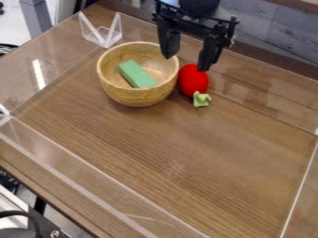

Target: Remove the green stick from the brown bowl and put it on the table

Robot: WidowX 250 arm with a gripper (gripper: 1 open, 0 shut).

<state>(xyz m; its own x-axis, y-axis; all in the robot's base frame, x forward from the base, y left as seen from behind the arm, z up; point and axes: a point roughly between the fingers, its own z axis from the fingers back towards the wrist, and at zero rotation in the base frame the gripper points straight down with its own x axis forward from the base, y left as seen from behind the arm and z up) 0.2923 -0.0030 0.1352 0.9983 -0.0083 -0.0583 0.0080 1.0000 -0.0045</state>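
On the tabletop [174,167], the bowl [140,98] sits toward eleven o'clock, the green stick [137,75] inside. The strawberry [192,81] lies just beside its three o'clock rim, leaf tip toward five. The open claw [192,56] hangs toward twelve.

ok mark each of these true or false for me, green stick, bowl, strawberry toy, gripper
The green stick lies inside the brown bowl. True.
The red strawberry toy sits in the bowl too. False: it is on the table, beside the bowl.
The gripper is holding the green stick. False: the stick lies in the bowl, clear of the gripper.
The strawberry toy's green tip points away from the robot arm. True.
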